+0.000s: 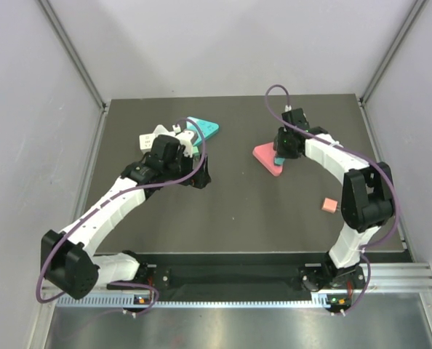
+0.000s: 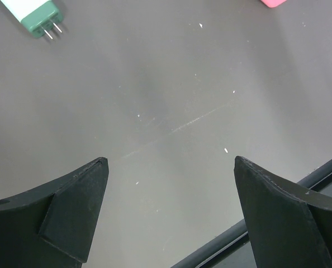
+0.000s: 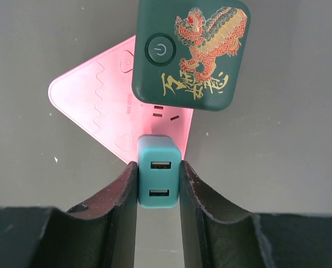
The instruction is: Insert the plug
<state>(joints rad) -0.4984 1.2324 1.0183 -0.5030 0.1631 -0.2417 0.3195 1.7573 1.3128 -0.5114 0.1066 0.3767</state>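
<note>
Nearest the arm bases, a small pink block (image 1: 329,206) lies alone on the dark table (image 1: 230,218). Farther in, the right gripper (image 3: 157,166) clamps its fingers on the flanks of the plug (image 3: 159,178), a teal USB charger, USB ports facing the wrist camera and prongs hidden on its far end. The plug sits at the near edge of the pink strip (image 3: 93,106); whether the two touch cannot be told.

No bin or tray is in view. The strip is the only thing that holds anything: a dark green adapter (image 3: 191,53) with a gold dragon occupies its far part, leaving one set of free slots (image 3: 165,111) between adapter and plug.

The likely trouble is alignment. With the prongs unseen and the adapter crowding the slots, a slightly skewed push could jam the plug or slide the loose strip away, since nothing braces it.

The left gripper (image 2: 170,162) hangs spread wide over bare table, well apart from the strip, with a pronged plug (image 2: 40,14) and a teal strip (image 1: 205,129) beyond it.
</note>
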